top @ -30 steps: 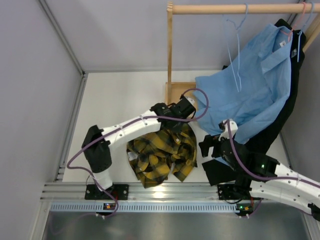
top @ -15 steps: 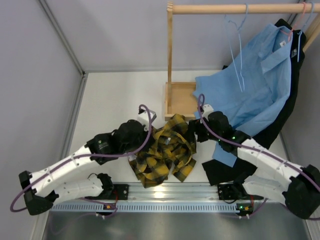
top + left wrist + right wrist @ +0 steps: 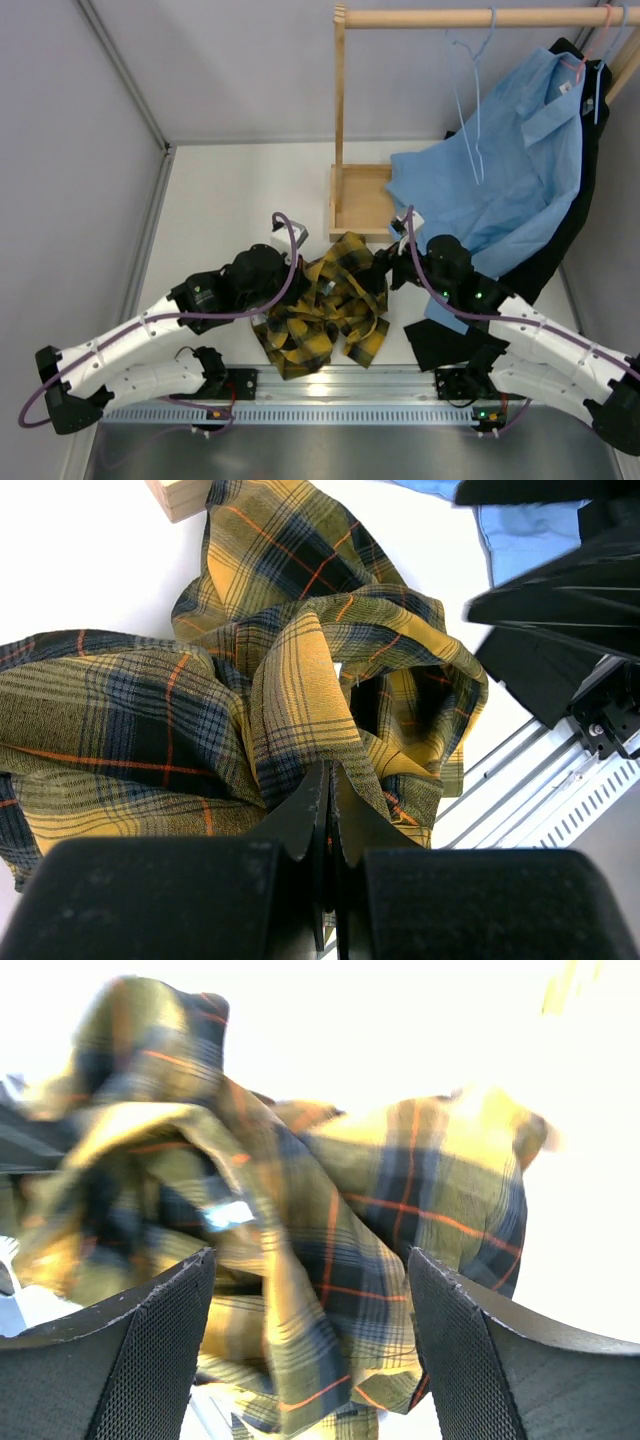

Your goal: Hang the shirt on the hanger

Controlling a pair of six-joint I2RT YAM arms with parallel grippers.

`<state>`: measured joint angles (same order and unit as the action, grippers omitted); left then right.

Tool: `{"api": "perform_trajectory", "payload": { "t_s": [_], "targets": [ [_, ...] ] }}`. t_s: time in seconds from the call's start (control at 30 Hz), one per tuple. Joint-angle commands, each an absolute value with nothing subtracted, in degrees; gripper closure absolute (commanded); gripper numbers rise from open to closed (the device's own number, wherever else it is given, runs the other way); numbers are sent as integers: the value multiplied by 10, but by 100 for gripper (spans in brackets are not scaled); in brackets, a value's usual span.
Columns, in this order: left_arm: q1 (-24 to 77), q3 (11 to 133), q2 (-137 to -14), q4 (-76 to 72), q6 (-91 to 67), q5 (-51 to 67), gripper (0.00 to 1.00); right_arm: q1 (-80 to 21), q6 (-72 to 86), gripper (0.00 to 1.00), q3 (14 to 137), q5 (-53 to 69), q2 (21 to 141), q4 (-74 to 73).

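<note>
The yellow and black plaid shirt (image 3: pixel 325 310) lies crumpled on the table between the two arms. My left gripper (image 3: pixel 303 287) is at its left edge, shut on a fold of the shirt (image 3: pixel 300 660); the left wrist view shows cloth pinched between the closed jaws (image 3: pixel 330 780). My right gripper (image 3: pixel 383 270) is at the shirt's upper right edge, open, with the shirt (image 3: pixel 400 1190) lying between and beyond its fingers (image 3: pixel 150 1350). The pale blue hanger (image 3: pixel 470 100) hangs empty from the wooden rail (image 3: pixel 440 17) at the back.
A wooden rack post (image 3: pixel 340 110) and its base (image 3: pixel 360 200) stand just behind the shirt. A light blue shirt (image 3: pixel 500 190) and a black garment (image 3: pixel 450 345) hang on the right, draping down to the table. A pink hanger (image 3: pixel 603 35) is on the rail's right end.
The left arm has drawn back from its far reach and folded near the shirt's left edge. The right arm has come forward to the shirt's right edge. The shirt has bunched up slightly.
</note>
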<state>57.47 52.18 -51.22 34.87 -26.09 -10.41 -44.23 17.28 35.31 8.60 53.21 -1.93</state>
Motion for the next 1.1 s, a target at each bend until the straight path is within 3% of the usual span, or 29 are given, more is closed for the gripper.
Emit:
{"api": "perform_trajectory", "payload": {
  "t_s": [0.0,0.37,0.43,0.6,0.67,0.7,0.73,0.77,0.97,1.07],
  "targets": [
    [577,531,-510,316,-270,-116,100,-450,118,24,355,106,504,5],
    [577,540,-497,316,-265,-99,100,-480,99,33,379,159,633,59],
    [577,539,-490,316,-265,-105,100,-488,102,42,388,161,649,75],
    [577,569,-481,328,-239,-149,98,-496,98,100,408,114,643,87],
    [577,603,-481,362,-213,-215,78,-497,89,100,421,79,616,75],
    [577,618,-483,375,-207,-241,61,-497,82,100,448,74,612,47],
    [577,633,-486,387,-192,-257,20,-497,73,100,467,69,610,24],
    [577,672,-496,402,-183,-265,3,-497,56,100,488,63,614,3],
    [577,857,-580,417,-111,-210,3,-529,37,100,668,-46,660,-176],
    [578,886,-633,418,-104,-178,15,-529,59,100,728,-76,684,-242]
  ]
}}
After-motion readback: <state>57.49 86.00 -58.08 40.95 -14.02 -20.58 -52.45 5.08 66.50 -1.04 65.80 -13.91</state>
